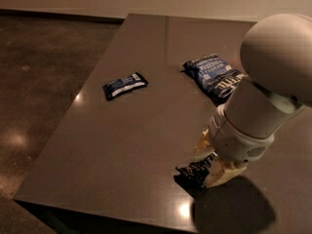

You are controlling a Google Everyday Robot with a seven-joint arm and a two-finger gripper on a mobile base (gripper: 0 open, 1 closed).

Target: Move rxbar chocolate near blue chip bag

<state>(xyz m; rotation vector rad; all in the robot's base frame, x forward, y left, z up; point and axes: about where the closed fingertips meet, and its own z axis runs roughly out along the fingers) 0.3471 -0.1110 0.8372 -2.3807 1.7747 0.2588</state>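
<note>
Arm [265, 106] covers the chip bag's [210, 71] near end and part of the black snack bar [191, 172]. Gripper [205, 165] clamps the bar, which pokes out at its 9 o'clock.

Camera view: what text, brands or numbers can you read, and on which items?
blue chip bag: white lettering, too blurred to read.
rxbar chocolate, held in the gripper near the table front edge: white text rows, unreadable.
dark-blue bar wrapper: white stripe, nothing legible.
No text can be quoted.
</note>
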